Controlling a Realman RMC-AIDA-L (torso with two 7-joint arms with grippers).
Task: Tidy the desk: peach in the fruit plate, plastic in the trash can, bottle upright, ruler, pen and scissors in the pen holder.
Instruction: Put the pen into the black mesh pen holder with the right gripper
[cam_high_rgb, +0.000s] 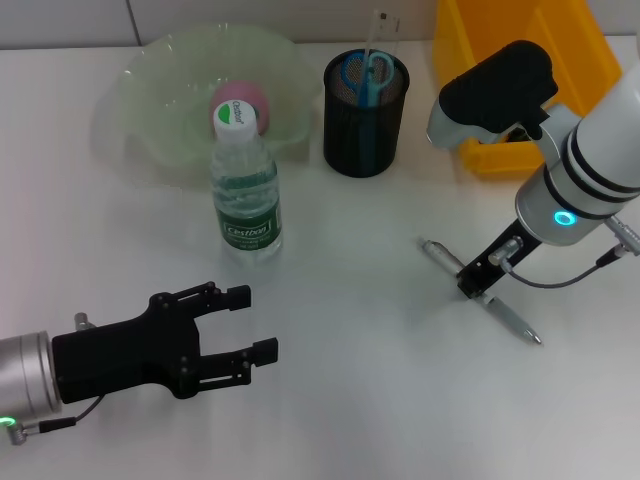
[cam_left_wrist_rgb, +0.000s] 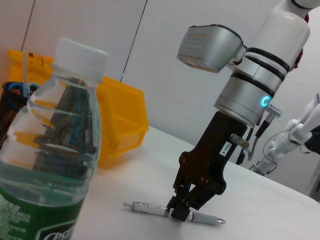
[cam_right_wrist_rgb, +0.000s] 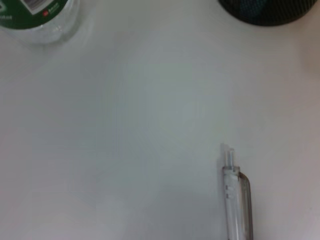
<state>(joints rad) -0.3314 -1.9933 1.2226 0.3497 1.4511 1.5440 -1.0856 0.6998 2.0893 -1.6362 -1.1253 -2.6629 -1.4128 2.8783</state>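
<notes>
A silver pen (cam_high_rgb: 510, 318) lies flat on the white desk at the right. My right gripper (cam_high_rgb: 476, 284) is down on its middle, fingers shut around the pen (cam_left_wrist_rgb: 150, 208), as the left wrist view also shows for the right gripper (cam_left_wrist_rgb: 181, 211). The pink peach (cam_high_rgb: 238, 101) sits in the translucent green fruit plate (cam_high_rgb: 150, 85). The bottle (cam_high_rgb: 245, 185) stands upright in front of the plate. Blue-handled scissors (cam_high_rgb: 365, 72) and a clear ruler (cam_high_rgb: 378, 35) stand in the black mesh pen holder (cam_high_rgb: 366, 125). My left gripper (cam_high_rgb: 258, 322) hovers open at the near left. Plastic is in view.
A yellow bin (cam_high_rgb: 560, 40) stands at the back right, behind my right arm. White desk surface stretches between the two grippers. The right wrist view shows the pen (cam_right_wrist_rgb: 237, 195), the bottle's base (cam_right_wrist_rgb: 40, 20) and the pen holder's bottom edge (cam_right_wrist_rgb: 265, 10).
</notes>
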